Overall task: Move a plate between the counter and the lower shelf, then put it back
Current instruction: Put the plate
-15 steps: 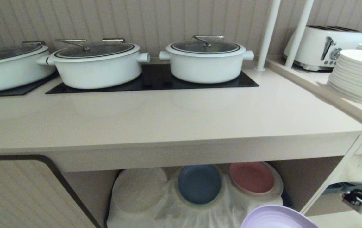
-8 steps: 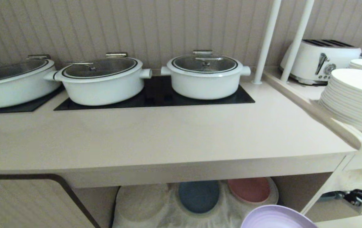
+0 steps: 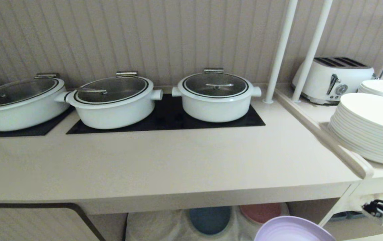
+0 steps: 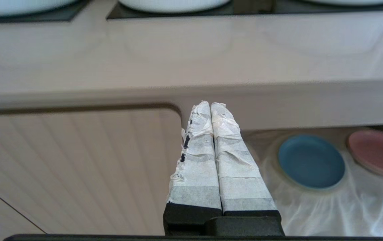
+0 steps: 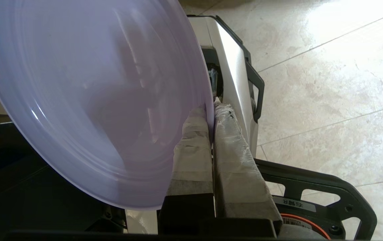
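The lavender plate shows at the bottom edge of the head view, in front of and below the counter. In the right wrist view my right gripper is shut on the rim of this plate, which it holds over the robot's base and the floor. My left gripper is shut and empty, parked facing the counter's front edge. Only a strip of the lower shelf with its white cloth shows under the counter.
Three white lidded pots stand on black panels at the back of the counter. A blue plate and a pink plate lie on the shelf cloth. A stack of white plates and a toaster sit on the right ledge.
The head view has risen: counter and pots slide down the picture and less of the lower shelf shows. The lavender plate keeps its place at the bottom edge.
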